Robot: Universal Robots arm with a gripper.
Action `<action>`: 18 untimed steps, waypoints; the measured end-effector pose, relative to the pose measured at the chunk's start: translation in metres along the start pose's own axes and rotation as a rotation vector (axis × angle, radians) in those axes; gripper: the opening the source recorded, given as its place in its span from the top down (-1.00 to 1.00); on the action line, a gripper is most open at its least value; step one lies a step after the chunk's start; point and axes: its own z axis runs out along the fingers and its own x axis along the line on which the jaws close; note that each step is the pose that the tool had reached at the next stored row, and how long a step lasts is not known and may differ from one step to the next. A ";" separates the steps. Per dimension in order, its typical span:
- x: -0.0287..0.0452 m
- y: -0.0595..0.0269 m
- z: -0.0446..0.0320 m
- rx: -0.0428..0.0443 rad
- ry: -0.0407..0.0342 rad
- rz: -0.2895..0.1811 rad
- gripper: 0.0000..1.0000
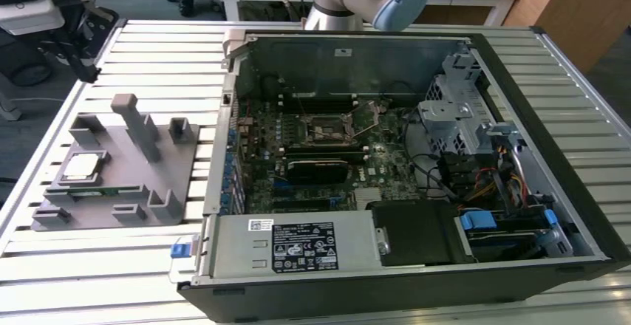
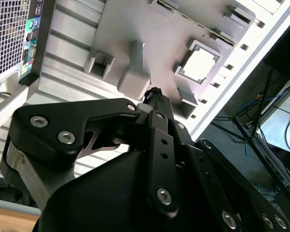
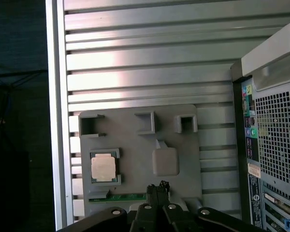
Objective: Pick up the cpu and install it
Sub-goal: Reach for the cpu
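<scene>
From where I stood, the gripper [image 3: 158,186] hung over the grey fixture tray [image 3: 135,130], its fingertips closed together on nothing. The cpu [image 3: 103,167] lay flat in its square pocket on that tray, off to one side of the fingertips and apart from them. The green memory stick [image 3: 118,196] lay nearer the tips, and the open computer case [image 1: 414,155] stood beside the tray.

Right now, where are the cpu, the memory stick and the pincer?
cpu [image 3: 103,167]: first wrist view, middle of its silver top.
memory stick [image 3: 118,197]: first wrist view, its green edge.
pincer [image 3: 158,186]: first wrist view, between its closed tips.
</scene>
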 end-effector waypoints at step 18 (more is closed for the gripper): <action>0.0166 -0.0013 0.0045 0.0011 0.0147 0.001 0.79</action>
